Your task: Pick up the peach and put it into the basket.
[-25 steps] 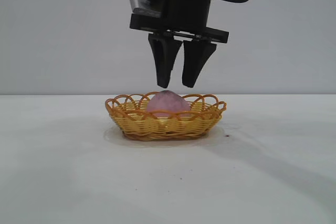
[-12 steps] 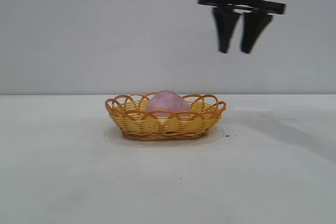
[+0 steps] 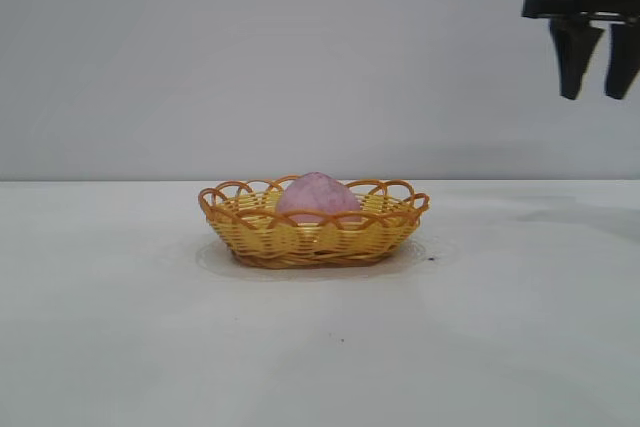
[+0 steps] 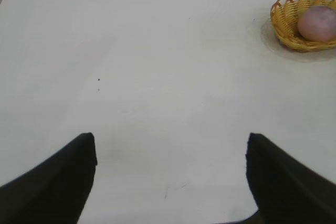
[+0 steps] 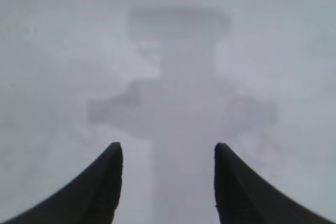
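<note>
Facing the rig, you see a matte white table (image 3: 320,347) with faint dark specks, backed by a plain pale grey wall (image 3: 250,57). At centre sits the basket (image 3: 313,237), a shallow oval of yellow-orange woven wicker with a looped, scalloped rim. Inside it rests the peach (image 3: 318,197), dull pink-mauve, rounded, slightly pointed. High at the right edge hangs the right gripper (image 3: 598,69), black tapered fingers parted, empty. Note the left gripper (image 4: 170,182): spread wide, empty, well apart from the basket.

The peach (image 3: 318,197) lies in the basket (image 3: 300,239) on the table (image 3: 120,327).
</note>
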Robot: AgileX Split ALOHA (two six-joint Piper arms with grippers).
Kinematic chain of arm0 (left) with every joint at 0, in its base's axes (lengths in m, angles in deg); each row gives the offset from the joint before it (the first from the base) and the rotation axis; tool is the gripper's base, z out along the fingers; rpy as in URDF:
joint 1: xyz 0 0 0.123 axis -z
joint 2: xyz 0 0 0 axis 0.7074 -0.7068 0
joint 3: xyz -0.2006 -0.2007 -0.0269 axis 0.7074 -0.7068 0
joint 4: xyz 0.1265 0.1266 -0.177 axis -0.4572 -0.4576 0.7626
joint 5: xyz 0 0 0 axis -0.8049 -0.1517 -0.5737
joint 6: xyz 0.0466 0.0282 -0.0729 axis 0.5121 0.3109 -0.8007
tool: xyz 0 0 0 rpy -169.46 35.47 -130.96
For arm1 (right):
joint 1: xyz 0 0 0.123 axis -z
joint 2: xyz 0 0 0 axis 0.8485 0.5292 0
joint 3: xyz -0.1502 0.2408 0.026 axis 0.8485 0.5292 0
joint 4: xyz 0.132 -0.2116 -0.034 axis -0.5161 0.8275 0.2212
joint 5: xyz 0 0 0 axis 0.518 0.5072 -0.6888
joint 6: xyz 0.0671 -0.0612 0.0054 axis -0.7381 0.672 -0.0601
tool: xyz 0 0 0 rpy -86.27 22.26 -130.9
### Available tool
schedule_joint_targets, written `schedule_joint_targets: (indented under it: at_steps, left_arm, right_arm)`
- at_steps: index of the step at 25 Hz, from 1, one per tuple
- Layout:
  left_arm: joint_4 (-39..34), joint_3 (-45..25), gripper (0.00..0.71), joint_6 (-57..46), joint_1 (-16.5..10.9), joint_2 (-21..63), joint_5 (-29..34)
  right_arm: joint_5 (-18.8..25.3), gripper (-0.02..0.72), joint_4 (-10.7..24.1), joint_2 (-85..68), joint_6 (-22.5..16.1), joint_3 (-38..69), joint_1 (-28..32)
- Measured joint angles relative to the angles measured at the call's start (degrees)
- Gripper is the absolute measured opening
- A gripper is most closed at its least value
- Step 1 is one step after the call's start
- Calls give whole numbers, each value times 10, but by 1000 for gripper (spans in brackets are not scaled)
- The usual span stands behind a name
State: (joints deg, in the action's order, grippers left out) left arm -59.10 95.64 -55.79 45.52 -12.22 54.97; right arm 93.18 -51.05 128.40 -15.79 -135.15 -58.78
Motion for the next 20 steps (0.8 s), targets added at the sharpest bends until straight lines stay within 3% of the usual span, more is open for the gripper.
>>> schedule_joint_targets:
  at_steps: [14,20]
  left_arm:
    - [0,0,550,0,0,0,0]
    - [0,0,550,0,0,0,0]
  right_arm:
    - [7,319,-13,-184,0,4,5]
    - [11,319,-22,-338,0,138,5]
